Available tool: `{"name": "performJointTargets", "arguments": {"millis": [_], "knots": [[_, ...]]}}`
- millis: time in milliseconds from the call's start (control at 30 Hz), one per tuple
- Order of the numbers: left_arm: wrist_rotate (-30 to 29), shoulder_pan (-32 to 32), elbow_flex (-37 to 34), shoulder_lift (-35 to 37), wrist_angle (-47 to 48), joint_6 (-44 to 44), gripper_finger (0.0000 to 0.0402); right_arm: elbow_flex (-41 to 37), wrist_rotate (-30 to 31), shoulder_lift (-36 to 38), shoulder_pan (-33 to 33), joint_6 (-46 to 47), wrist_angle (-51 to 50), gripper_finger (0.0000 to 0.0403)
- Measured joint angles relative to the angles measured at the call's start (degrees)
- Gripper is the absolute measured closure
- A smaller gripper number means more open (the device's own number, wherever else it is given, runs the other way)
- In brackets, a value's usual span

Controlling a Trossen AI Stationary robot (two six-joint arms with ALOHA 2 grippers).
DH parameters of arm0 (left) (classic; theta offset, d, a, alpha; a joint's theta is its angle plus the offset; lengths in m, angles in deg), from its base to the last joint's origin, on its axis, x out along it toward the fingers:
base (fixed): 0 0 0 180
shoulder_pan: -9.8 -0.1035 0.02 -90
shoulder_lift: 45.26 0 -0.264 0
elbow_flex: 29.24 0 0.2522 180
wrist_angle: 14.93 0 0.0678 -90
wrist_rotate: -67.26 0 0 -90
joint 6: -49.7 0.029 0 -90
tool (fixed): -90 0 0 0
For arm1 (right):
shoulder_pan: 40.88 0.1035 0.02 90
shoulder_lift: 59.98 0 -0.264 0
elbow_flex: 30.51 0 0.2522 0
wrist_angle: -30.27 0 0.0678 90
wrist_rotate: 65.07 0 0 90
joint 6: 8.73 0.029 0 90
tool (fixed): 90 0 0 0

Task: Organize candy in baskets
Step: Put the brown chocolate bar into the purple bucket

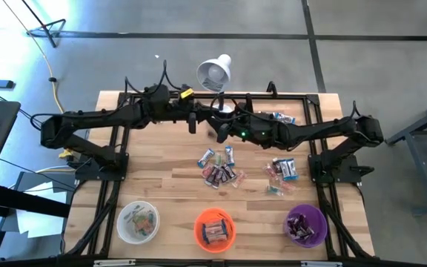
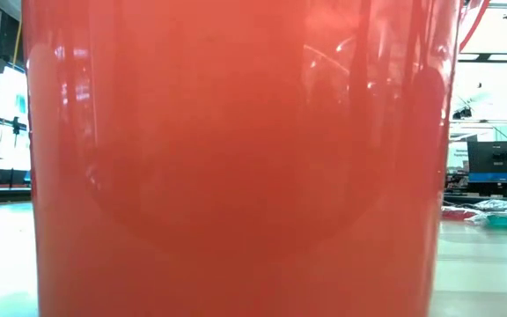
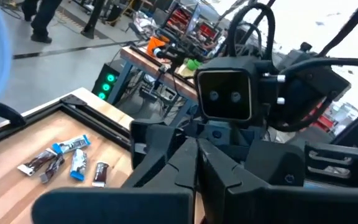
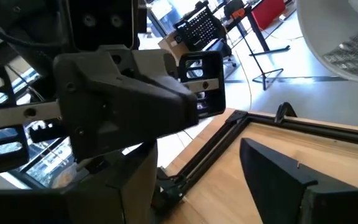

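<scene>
- Meeting near the table's far edge, the closed left gripper (image 1: 192, 124) and the half-open, empty right gripper (image 1: 219, 132) nearly touch.
- Loose shiny wrapped candies (image 1: 219, 166) lie mid-table, with bare wooden table (image 1: 161, 178) around them.
- White basket (image 1: 138, 222), orange basket (image 1: 214, 228) and purple basket (image 1: 305, 225) line the near edge.

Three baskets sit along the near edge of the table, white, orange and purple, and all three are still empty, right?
Not empty. The high view shows candy in the white basket, the orange basket and the purple basket. The rest holds.
</scene>
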Motion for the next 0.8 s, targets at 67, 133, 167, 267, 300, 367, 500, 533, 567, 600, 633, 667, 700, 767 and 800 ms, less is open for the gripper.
{"name": "performJointTargets", "arguments": {"millis": [67,133,167,267,300,367,500,533,567,600,633,667,700,767,800], "knots": [[0.1,0.4,0.8,-0.3,1.6,0.8,0.0402,0.0,-0.2,0.0,0.0,0.0,-0.1,0.0197],[0.1,0.5,1.5,-0.5,2.7,2.0,0.0402,0.0,-1.3,0.0,0.0,0.0,-0.4,0.0227],[0.0,0.5,1.6,-0.5,3.2,2.4,0.0402,0.0,-1.9,0.0,0.0,0.0,-0.5,0.0249],[-0.1,0.5,1.7,-0.5,3.6,2.4,0.0402,0.0,-3.5,0.0,0.0,0.0,-1.0,0.0344],[-0.1,0.4,1.7,-0.4,3.7,2.5,0.0402,0.0,-4.3,0.0,0.0,0.0,-1.3,0.0372],[-0.1,0.4,1.7,-0.1,3.8,3.1,0.0402,0.0,-5.2,0.0,0.0,-0.4,-2.1,0.0387],[-0.1,0.4,1.8,0.2,7.5,5.7,0.0402,0.0,-6.6,0.0,0.0,1.7,-5.9,0.0395],[-0.1,0.4,1.8,0.4,9.1,6.6,0.0402,0.0,-7.1,0.0,0.1,1.7,-7.3,0.0399],[-0.1,0.3,1.8,0.8,11.0,7.5,0.0402,0.0,-7.5,0.0,0.2,2.2,-8.7,0.0399],[-0.2,0.3,1.8,1.2,13.2,8.2,0.0402,0.0,-8.0,0.0,0.3,3.4,-10.7,0.0398],[-0.8,0.1,1.8,1.5,15.6,9.1,0.0402,0.0,-8.4,0.0,0.4,4.2,-12.8,0.0398],[-1.4,0.0,1.8,1.9,18.3,10.0,0.0402,0.0,-9.2,0.0,0.4,4.7,-15.0,0.04],[-2.0,-0.2,1.8,2.3,21.4,10.8,0.0402,0.0,-9.6,0.0,0.4,5.4,-17.2,0.0401],[-4.0,-0.9,1.8,3.1,27.5,12.9,0.0402,0.0,-9.9,0.0,0.4,6.9,-21.5,0.04],[-5.7,-1.3,1.7,3.6,30.8,14.0,0.0401,0.0,-10.0,0.0,0.4,7.8,-23.5,0.04]]}}
